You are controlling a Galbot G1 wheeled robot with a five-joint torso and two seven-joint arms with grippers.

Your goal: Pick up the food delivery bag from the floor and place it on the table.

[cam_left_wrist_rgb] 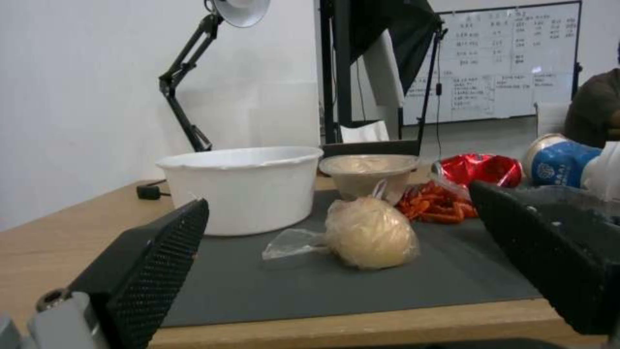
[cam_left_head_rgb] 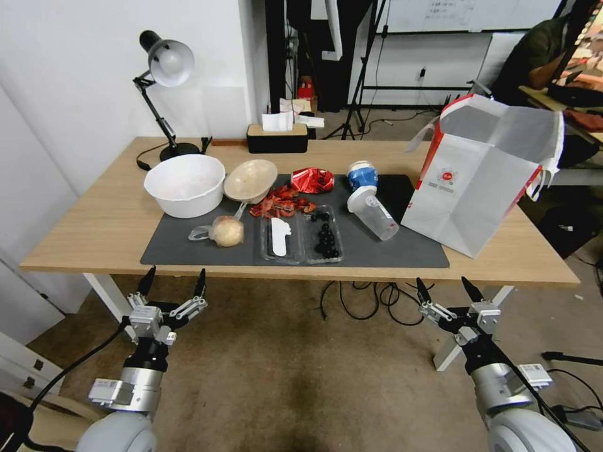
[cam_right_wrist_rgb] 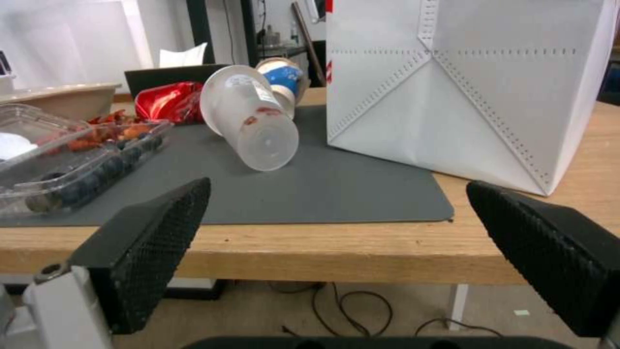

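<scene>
- The bag [cam_left_head_rgb: 480,172] stands upright on the desk [cam_left_head_rgb: 81,232] at its right end, partly on the grey mat [cam_left_head_rgb: 402,251], mouth open.
- My left claw [cam_left_head_rgb: 173,284] hangs below the desk's front edge, fingers spread, holding nothing.
- My right claw [cam_left_head_rgb: 443,290] hangs the same way to the right, also spread and empty.
- Risk: the bag sits near the right front corner; an arm rising carelessly could knock it off onto the floor [cam_left_head_rgb: 301,376].
- Risk: a toppled cup [cam_left_head_rgb: 375,214] lies just beside the bag; a nudge to either could roll it.
</scene>
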